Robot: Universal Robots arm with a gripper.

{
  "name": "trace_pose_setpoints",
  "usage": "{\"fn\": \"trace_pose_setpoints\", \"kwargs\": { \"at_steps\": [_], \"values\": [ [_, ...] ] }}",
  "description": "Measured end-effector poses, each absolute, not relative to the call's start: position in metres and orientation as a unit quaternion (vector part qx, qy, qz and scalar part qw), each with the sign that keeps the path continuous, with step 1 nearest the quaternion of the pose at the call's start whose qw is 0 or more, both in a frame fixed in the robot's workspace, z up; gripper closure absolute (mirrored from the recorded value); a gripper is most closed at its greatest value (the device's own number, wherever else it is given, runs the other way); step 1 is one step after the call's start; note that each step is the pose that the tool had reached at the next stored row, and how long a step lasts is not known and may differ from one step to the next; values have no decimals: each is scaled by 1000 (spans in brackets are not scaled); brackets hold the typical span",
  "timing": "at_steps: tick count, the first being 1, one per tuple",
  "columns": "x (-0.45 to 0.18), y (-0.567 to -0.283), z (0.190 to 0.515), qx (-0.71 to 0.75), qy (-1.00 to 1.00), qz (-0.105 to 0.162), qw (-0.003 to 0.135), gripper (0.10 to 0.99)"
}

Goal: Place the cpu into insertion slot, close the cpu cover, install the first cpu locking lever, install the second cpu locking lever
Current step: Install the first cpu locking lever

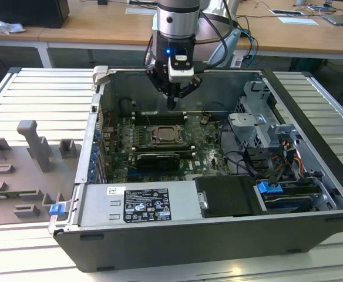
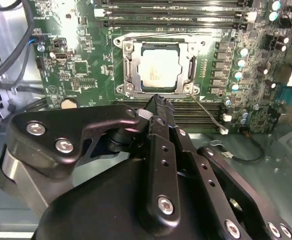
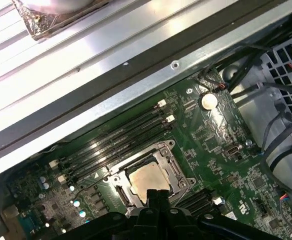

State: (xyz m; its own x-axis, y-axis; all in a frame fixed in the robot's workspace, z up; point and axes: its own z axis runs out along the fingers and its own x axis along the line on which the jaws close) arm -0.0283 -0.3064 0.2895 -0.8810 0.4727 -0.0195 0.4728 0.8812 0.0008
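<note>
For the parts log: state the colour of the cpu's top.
The cpu is pale silvery-beige, best seen in the second wrist view.

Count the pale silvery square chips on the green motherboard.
1: the pale silvery square cpu lies in the square insertion slot; the black gripper hides part of the green motherboard.

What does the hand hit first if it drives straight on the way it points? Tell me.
The hand would likely meet the edge of the cpu cover beside the cpu, or the adjacent memory slots; depth is unclear.
</note>
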Motion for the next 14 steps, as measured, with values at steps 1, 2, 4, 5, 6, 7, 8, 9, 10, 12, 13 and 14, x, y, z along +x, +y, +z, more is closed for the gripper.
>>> {"fn": "trace_pose_setpoints", "kwargs": {
  "at_steps": [1, 2, 4, 5, 6, 7, 8, 9, 10, 12, 13, 14],
  "values": [
    [-28, -306, 290, 235, 972, -2, 10, 980],
    [-28, -306, 290, 229, 973, -2, 10, 980],
    [-28, -306, 290, 216, 976, -2, 10, 980],
    [-28, -306, 289, 210, 978, -2, 10, 980],
    [-28, -306, 289, 205, 979, -2, 10, 980],
    [-28, -306, 290, 199, 980, -2, 10, 980],
    [-28, -306, 290, 194, 981, -1, 10, 980],
    [-28, -306, 290, 181, 983, -1, 10, 980],
    [-28, -306, 290, 176, 984, -1, 10, 980],
    [-28, -306, 289, 165, 986, -1, 10, 980],
    [-28, -306, 290, 160, 987, -1, 10, 980],
    [-28, -306, 290, 153, 988, -1, 10, 980]
  ]
}}
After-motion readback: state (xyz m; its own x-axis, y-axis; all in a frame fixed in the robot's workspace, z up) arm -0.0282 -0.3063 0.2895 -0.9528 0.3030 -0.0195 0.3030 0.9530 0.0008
